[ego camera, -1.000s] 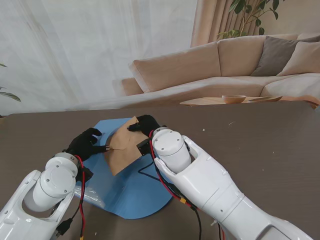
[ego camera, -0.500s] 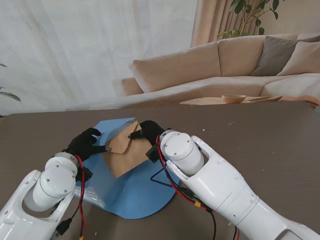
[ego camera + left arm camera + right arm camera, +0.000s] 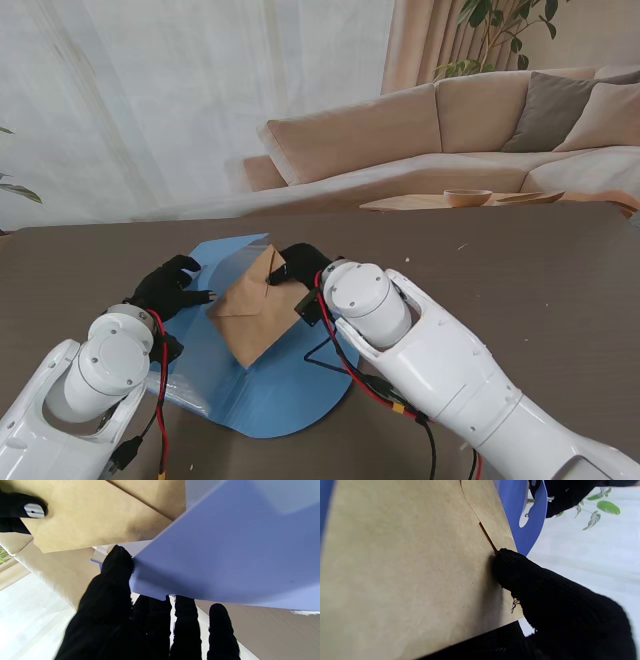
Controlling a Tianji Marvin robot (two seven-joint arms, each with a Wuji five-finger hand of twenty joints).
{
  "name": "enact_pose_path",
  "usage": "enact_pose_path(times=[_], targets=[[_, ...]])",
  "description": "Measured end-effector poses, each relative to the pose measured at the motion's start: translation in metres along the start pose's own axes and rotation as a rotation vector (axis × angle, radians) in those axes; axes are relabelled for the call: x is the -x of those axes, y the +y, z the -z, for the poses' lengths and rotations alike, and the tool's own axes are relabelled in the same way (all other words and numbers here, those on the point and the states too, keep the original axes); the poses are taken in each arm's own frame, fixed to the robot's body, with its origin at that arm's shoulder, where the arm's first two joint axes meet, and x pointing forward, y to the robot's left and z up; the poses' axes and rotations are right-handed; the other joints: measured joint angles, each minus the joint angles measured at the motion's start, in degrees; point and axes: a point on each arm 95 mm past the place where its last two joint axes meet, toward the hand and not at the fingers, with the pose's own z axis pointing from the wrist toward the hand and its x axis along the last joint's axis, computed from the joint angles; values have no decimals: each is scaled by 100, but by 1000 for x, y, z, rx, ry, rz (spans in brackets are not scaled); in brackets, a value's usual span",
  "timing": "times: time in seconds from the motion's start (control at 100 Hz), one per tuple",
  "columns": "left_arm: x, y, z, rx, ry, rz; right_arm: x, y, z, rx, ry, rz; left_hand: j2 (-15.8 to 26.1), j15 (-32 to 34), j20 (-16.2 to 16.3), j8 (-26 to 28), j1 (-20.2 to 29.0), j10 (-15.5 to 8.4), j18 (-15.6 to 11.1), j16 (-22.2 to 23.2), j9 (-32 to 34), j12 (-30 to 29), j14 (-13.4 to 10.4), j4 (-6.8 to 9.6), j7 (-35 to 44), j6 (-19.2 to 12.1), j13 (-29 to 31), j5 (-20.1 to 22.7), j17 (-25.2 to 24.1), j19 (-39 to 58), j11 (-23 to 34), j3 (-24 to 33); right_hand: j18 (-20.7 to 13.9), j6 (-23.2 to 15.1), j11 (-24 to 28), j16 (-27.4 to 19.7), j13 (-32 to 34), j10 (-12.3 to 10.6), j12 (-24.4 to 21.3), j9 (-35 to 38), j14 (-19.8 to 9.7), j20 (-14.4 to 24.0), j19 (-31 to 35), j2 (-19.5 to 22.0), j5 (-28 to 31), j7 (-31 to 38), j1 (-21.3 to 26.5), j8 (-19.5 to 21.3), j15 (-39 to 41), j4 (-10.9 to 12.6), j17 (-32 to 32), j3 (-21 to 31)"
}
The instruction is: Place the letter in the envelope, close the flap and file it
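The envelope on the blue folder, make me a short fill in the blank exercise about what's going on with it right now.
1. The brown envelope is held by the robot's ____ hand.
2. The left hand grips the edge of the ____ folder.
3. The envelope's flap is folded ____.
4. Behind the table stands a beige ____.

Missing words: right; blue; shut; sofa
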Motion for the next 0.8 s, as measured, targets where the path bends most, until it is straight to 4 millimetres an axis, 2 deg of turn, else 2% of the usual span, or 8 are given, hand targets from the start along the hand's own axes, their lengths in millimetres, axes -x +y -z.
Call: enact_pose_path(times=[0.06, 0.56, 0.8], targets=[[0, 0, 0, 0, 1, 1, -1, -1, -2, 7, -8, -36, 0, 0, 0, 0, 0, 0, 0, 0, 0, 0, 0, 0, 0, 0, 0, 0, 1, 0, 0, 0, 0, 68, 1, 0, 0, 4, 0, 0, -2, -40, 2, 54, 0, 42, 0, 85, 2, -116, 23, 16], [-3, 3, 1, 5, 8, 3, -11, 0, -10, -23, -86, -275, 2, 0, 1, 0, 0, 26, 2, 3, 0, 49, 2, 0, 0, 0, 0, 0, 3, -82, 0, 0, 30, 357, 130, -18, 0, 51, -46, -1, 9, -180, 7, 121, -174, 226, 90, 561, 61, -220, 31, 85], [-5, 4, 1, 5, 13, 15, -7, -3, -16, -25, -113, -266, 2, 0, 3, 0, 0, 28, 2, 4, 0, 52, 3, -1, 0, 0, 0, 0, 3, -87, 0, 0, 34, 426, 141, -48, 0, 65, -46, -2, 14, -180, 7, 237, -241, 286, 54, 645, 61, -226, 19, 88]])
